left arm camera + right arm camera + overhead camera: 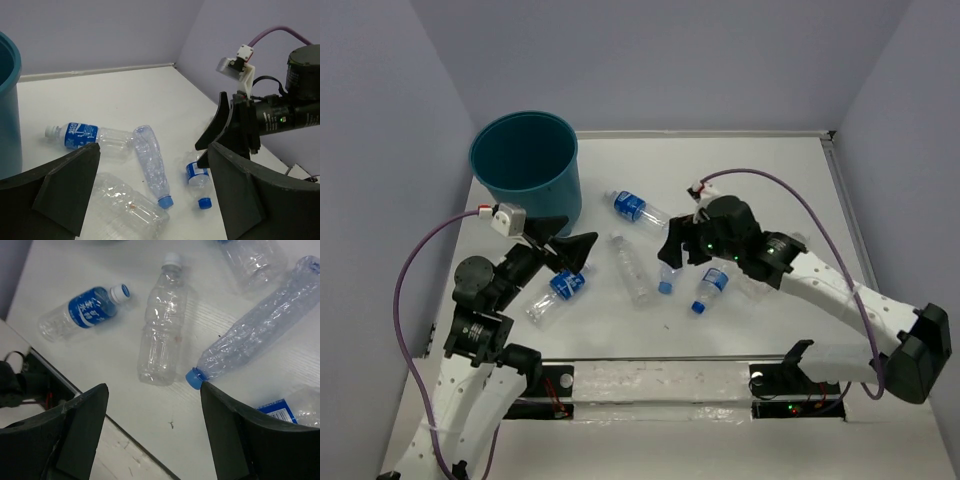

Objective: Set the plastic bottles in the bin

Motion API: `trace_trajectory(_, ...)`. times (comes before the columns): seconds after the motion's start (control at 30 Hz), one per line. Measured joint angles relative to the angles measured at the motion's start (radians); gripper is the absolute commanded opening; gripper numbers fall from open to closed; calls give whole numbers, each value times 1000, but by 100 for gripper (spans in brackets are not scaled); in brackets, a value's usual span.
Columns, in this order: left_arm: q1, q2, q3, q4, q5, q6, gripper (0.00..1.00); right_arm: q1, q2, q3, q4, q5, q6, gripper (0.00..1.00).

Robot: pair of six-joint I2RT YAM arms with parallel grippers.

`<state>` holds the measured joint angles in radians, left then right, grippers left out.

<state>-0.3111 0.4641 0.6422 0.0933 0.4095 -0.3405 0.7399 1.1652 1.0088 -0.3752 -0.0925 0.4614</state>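
Six plastic bottles lie on their sides on the white surface, all outside the bin. The labelled white-capped bottle lies farthest back, just right of the bin. Its base nearly meets the base of the crinkled blue-capped bottle, which runs toward the near edge. In the top view that bottle is mostly hidden under the right arm, with only its cap end showing. The plain white-capped bottle lies just left of it, roughly alongside. The short blue-labelled bottle lies to the right, its blue cap toward the near edge. The near-left labelled bottle lies by itself toward the left arm's base.

The bin stands upright in the far-left part of the surface, its mouth open.

The left end effector is released, its jaws spread wide and gripping nothing. It hangs above the surface between the bin and the near-left labelled bottle. The right end effector is also released and empty. It hovers over the middle of the group, above the crinkled blue-capped bottle.
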Motion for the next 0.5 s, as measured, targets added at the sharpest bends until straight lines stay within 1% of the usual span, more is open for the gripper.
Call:
trace_trajectory(0.07, 6, 9, 0, -6, -11, 1, 99, 92, 96, 46, 1, 73, -29, 81)
trace_trajectory(0.23, 19, 44, 2, -32, -32, 2, 99, 217, 269, 92, 6, 153, -63, 82)
trace_trajectory(0.33, 23, 51, 2, -44, -43, 2, 99, 237, 321, 92, 0, 177, -70, 83)
trace_trajectory(0.5, 28, 51, 2, -49, -65, 2, 99, 235, 343, 121, -15, 198, -82, 83)
